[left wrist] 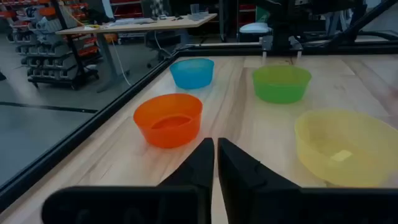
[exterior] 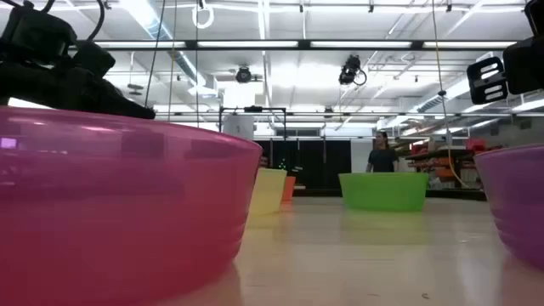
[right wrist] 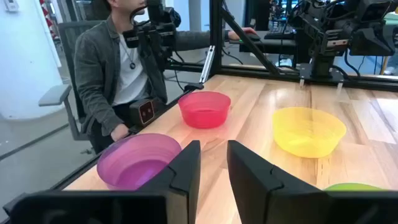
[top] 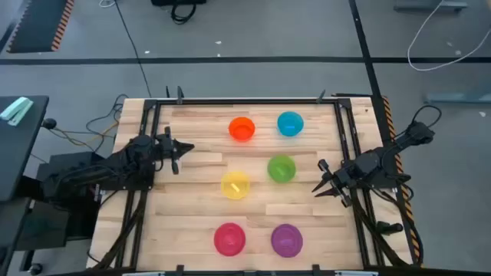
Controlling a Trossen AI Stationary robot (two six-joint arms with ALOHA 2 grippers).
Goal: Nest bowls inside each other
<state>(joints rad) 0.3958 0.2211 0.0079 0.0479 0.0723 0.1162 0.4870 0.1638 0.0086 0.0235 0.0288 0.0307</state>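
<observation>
Six bowls sit apart on the tabletop in three rows of two — none nested yet, each with free space around it, likely so a pincer can reach any rim. In the high view the orange bowl and blue bowl lie upper centre, the yellow bowl and green bowl in the middle, the pink-red bowl and purple bowl at the lower centre. The left pincer hovers at the left of the frame, fingers nearly clenched and grasping nothing, pointed toward the orange bowl. The right pincer waits at the right, released and empty — aimed between the yellow and pink-red bowls.
</observation>
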